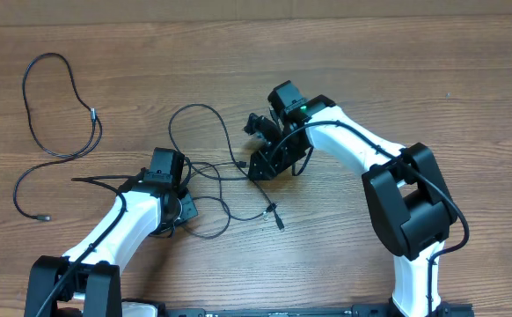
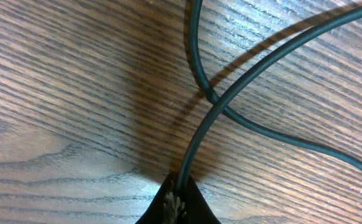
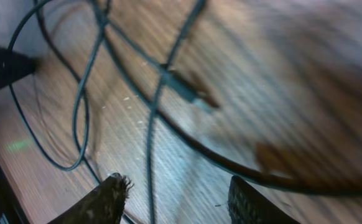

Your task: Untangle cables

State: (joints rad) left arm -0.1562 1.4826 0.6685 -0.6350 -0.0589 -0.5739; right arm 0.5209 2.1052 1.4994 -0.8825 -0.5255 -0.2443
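Pinched at the very bottom of the left wrist view, a thin black cord [image 2: 196, 134] runs straight into the clenched tips of the left end effector [image 2: 176, 202], so I read that side as grasping one strand. Just above the grip it crosses a second strand [image 2: 255, 127], the two touching where they meet.

On the other side, the right end effector [image 3: 180, 186] is released: its fingertips [image 3: 114, 190] stand apart with a strand running down between them, and I see nothing squeezed yet. A small plug [image 3: 184, 87] lies beyond them, blurred.

From overhead I judge the job part done. One free cable [image 1: 62, 114] lies in a loose loop at the far left, well apart from everything else. The tangle [image 1: 212, 167] sits between the two arms, with several loops crossing one another, so most of the separating is left.

All the cords are slim, round, matte black and limp, falling into soft curves. The worktop [image 1: 414, 70] is brown wood-grain, flat and smooth-looking, so I expect strands to slide easily.
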